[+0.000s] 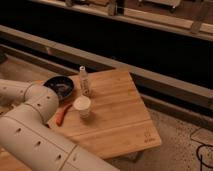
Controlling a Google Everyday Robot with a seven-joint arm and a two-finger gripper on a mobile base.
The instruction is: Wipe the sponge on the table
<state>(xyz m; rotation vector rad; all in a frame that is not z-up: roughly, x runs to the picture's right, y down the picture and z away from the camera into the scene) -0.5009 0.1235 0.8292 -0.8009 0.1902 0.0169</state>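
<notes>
Sweeping unseen risks toppling the upright bottle (pixel 85 81) and paper cup (pixel 82 106) at the desk's (pixel 120 125) 10 o'clock. The sponge is not visible, possibly hidden behind the arm (pixel 35 135). The end effector is out of view, so its state cannot be told.

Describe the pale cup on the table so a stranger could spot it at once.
On the wooden table, look beside the big white robot arm, whose gripper is out of view. The cup stands nearer the camera than the slim bottle, next to the orange stick; it alone is short, pale and open-topped.
</notes>
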